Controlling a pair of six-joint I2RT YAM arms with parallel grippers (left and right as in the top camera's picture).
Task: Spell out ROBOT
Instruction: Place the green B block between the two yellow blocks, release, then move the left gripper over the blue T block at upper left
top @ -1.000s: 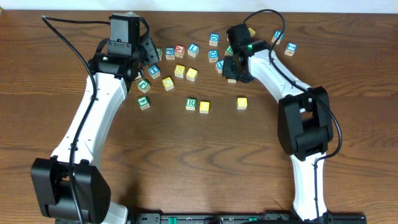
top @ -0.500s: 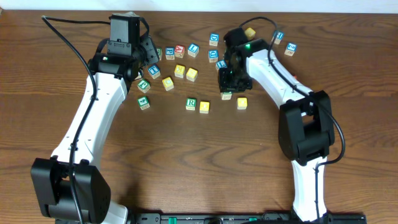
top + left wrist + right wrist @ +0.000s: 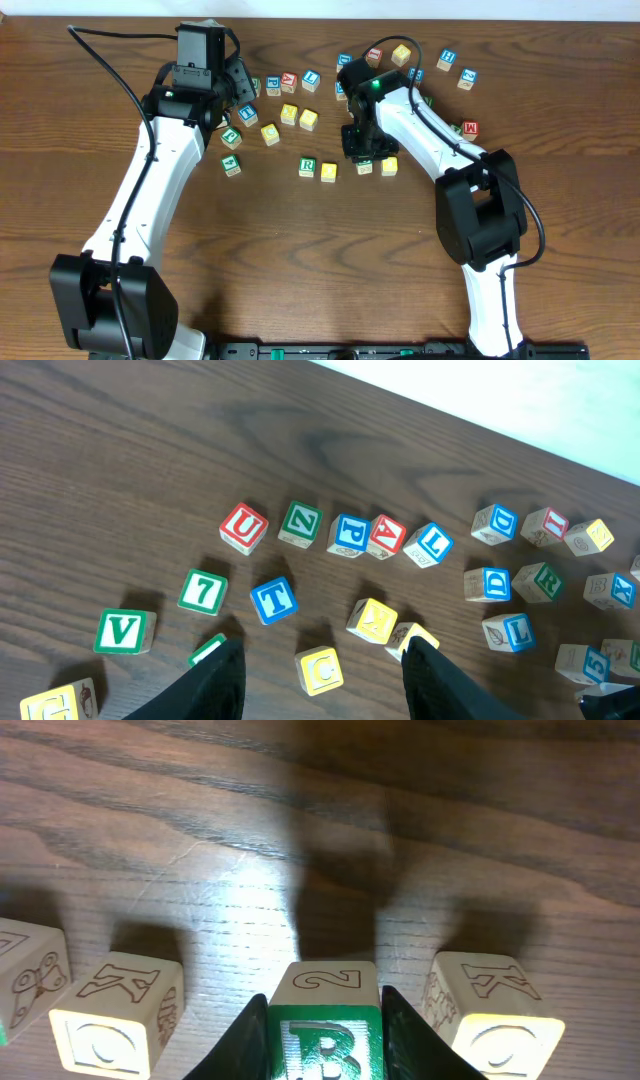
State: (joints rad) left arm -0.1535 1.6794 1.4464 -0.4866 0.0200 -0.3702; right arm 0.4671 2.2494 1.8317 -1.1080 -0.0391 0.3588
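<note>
Right gripper point(image 3: 325, 1020) pinches B cube point(image 3: 322, 1045): green B, 2 on far side. K cube point(image 3: 115, 985) off one finger, second K cube point(image 3: 492, 982) off other. Between left gripper point(image 3: 325, 680) tips: C cube point(image 3: 320, 670). Ahead: T cube point(image 3: 272, 600), 7 cube point(image 3: 203, 591), V cube point(image 3: 124, 631), U cube point(image 3: 243, 527), Z cube point(image 3: 300, 523), P cube point(image 3: 348, 535), A cube point(image 3: 387, 536), L cube point(image 3: 430, 544).

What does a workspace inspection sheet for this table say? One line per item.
Surface: brown wooden table.
Job's things: green R cube, first yellow cube, green B cube, second yellow cube in a row; blue T cube apart.
Clutter: loose letter cubes toward the back.
Grippers: left gripper open over cubes; right gripper fingers shut on green B cube.
Cables: black cable along each arm.
Surroundings: white strip beyond the table.
</note>
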